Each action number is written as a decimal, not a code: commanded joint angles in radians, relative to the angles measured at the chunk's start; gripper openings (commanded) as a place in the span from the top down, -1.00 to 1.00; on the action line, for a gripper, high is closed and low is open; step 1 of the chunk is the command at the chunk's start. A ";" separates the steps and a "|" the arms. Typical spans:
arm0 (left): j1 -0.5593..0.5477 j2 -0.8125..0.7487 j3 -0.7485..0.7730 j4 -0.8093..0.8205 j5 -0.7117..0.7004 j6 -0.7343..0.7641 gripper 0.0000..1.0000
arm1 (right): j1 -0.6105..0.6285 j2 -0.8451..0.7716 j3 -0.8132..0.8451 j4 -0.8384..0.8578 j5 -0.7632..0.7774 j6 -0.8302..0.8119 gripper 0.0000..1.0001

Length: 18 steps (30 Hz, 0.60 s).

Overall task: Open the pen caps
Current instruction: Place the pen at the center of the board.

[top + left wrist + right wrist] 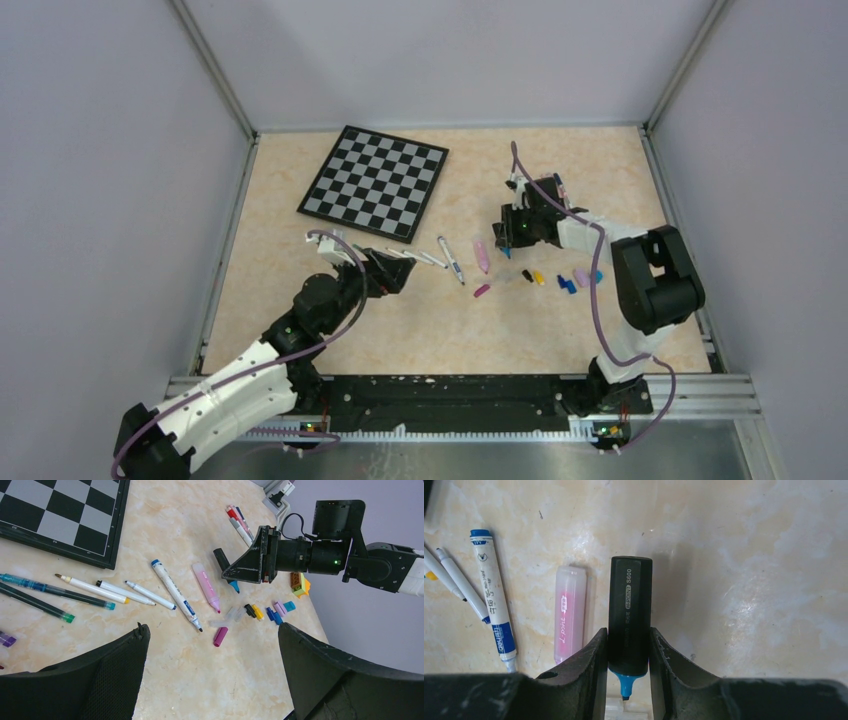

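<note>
A black highlighter [630,610] is gripped across its barrel by the right tool [628,632], whose jaws are closed partway onto it. The highlighter's blue tip is bared. The left tool [214,630] is held wide open, with nothing in it. Loose pen caps [257,612] are scattered on the counter [200,510] near the right tool, and a magenta cap [220,636] is set a little apart from them. A pink highlighter [569,612] is laid on the counter just beside the black one.

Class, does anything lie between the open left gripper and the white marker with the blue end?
Yes: thin white pens separate the left gripper from the white blue-ended marker.
</note>
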 commanded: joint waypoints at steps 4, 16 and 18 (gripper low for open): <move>0.007 -0.013 -0.008 0.004 -0.007 0.014 -0.97 | 0.007 0.008 0.048 -0.010 0.021 -0.010 0.39; 0.008 -0.033 0.019 -0.026 0.009 0.007 -0.97 | 0.006 -0.105 0.024 -0.024 0.019 -0.066 0.06; 0.008 -0.041 0.020 -0.032 0.009 0.006 -0.97 | -0.002 -0.139 0.024 -0.031 0.027 -0.100 0.05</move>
